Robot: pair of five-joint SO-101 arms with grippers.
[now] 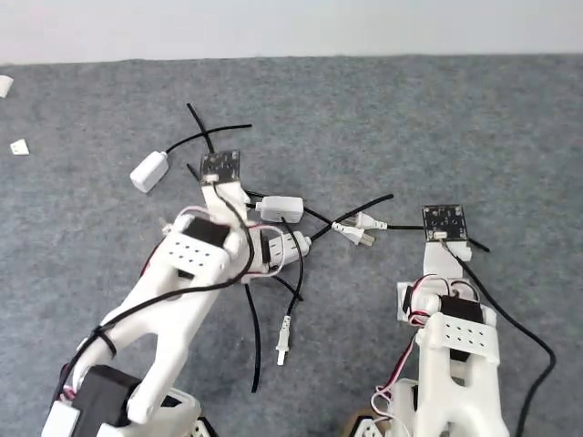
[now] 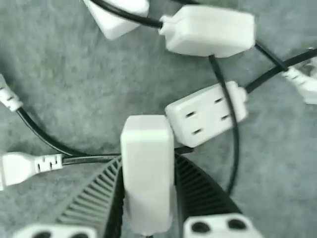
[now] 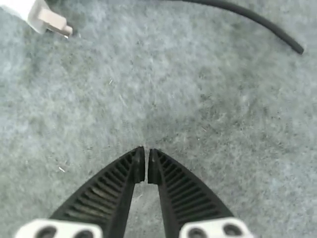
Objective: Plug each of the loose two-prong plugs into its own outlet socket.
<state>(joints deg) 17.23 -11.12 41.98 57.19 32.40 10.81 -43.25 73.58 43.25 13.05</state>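
My left gripper (image 2: 147, 158) is opening around a white plug block (image 2: 147, 188); its prongs are hidden. The block's far end touches a corner of a white outlet socket (image 2: 205, 114) with two pairs of slots facing up. A second white outlet block (image 2: 208, 29) lies just beyond it. In the high view the left gripper (image 1: 262, 248) sits beside that socket (image 1: 290, 246). My right gripper (image 3: 146, 151) is shut on nothing, just above bare carpet. A loose two-prong plug (image 3: 39, 15) lies ahead of it. Two loose plugs (image 1: 351, 232) (image 1: 369, 220) lie between the arms.
Black cables (image 1: 273, 300) criss-cross the grey carpet around the left arm. Another white plug (image 1: 285, 337) lies near the front, and a white adapter (image 1: 148, 171) lies at the back left. A cable end (image 3: 297, 48) lies ahead of the right gripper.
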